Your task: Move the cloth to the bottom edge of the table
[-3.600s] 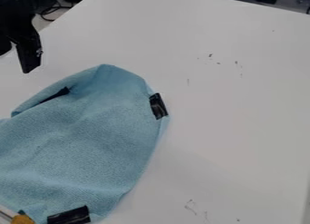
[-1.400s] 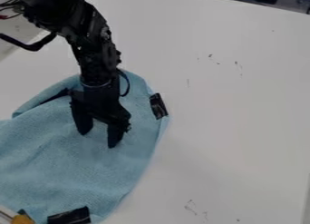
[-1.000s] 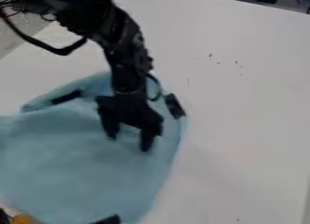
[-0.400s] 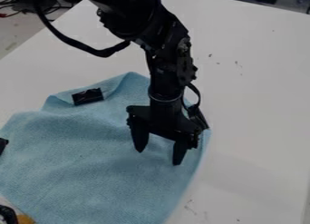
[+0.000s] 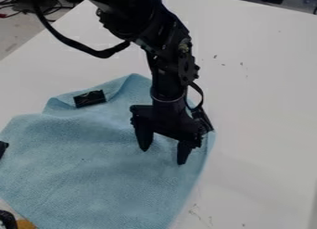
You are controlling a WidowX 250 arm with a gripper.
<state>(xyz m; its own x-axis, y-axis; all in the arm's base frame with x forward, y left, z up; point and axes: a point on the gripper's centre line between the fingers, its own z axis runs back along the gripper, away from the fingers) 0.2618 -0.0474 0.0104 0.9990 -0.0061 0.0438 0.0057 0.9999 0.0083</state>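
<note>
The gripper (image 5: 163, 157) hangs over the right part of the light blue cloth (image 5: 93, 163), its two fingers spread apart with a gap between the tips and cloth showing there. It cannot be told whether the fingertips press on the cloth or hover just above it. The cloth lies wrinkled over the left and lower part of the white table (image 5: 260, 107), with a folded corner at its upper left. Black tape patches mark its edges; the one at the right is partly behind the gripper.
A yellow-orange object (image 5: 25, 224) and a black piece (image 5: 7, 219) sit at the bottom left corner. Cables (image 5: 46, 8) lie beyond the table's upper left edge. Small dark marks dot the white surface at the right.
The arm has come in from the upper left, gone onto the cloth and moved right, and the cloth has shifted right with it. Lately the gripper has barely moved, a touch upward.
</note>
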